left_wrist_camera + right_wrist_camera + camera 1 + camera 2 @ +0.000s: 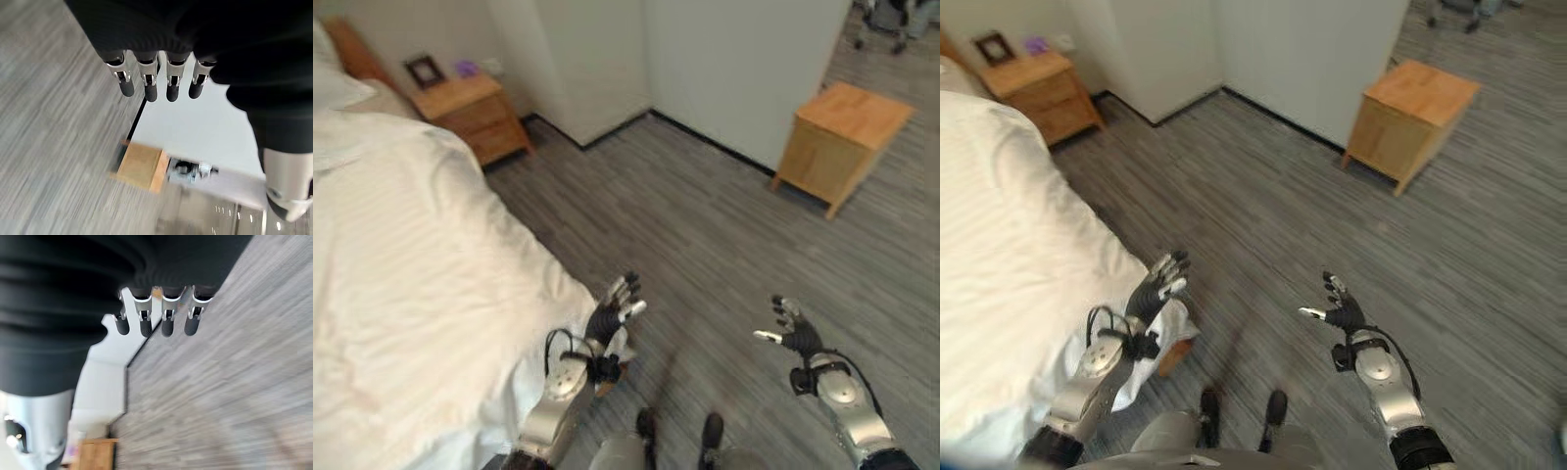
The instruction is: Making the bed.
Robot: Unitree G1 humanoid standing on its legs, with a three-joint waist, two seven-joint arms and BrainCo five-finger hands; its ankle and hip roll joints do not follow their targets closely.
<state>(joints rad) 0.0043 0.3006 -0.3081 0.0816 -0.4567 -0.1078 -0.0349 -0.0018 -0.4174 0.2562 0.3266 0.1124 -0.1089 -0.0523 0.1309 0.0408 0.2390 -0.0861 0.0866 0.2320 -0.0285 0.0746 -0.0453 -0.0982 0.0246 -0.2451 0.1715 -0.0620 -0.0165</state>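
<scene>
Both hands I see raised over the grey floor (705,235), fingers straight and empty: left hand (612,323) just beside the bed's (411,274) white duvet corner, right hand (793,333) well apart. Two wooden nightstands (470,113) stand by the wall.

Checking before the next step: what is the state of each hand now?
Left hand: open, fingers straight, holding nothing.
Right hand: open, holding nothing.

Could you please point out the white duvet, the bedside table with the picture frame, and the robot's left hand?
Duvet (401,264), left eye view, middle of its top surface.
Bedside table (460,95), left eye view, bare part of its wooden top.
Left hand (607,323), left eye view, dark palm below the open fingers.
</scene>
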